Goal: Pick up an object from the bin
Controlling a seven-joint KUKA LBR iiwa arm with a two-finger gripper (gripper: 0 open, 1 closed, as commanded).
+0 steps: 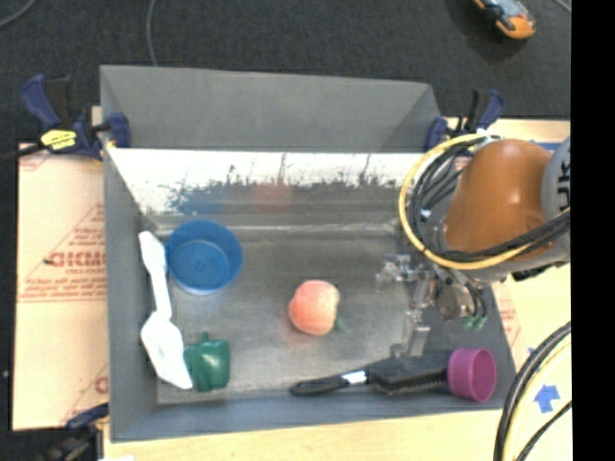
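Nothing is lifted yet: my claw (416,342), open or closed I cannot tell, hangs just above the black bristled plastic brush (384,381), with the purple plastic cup (471,374) close beside, so grasping and raising remain.

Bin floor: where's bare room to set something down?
Freest: the back strip between blue bowl and claw, behind the peach. Also the patch between green pepper and peach. Crowded: left side, with white spoon, and front right, with black brush and purple cup by the claw.
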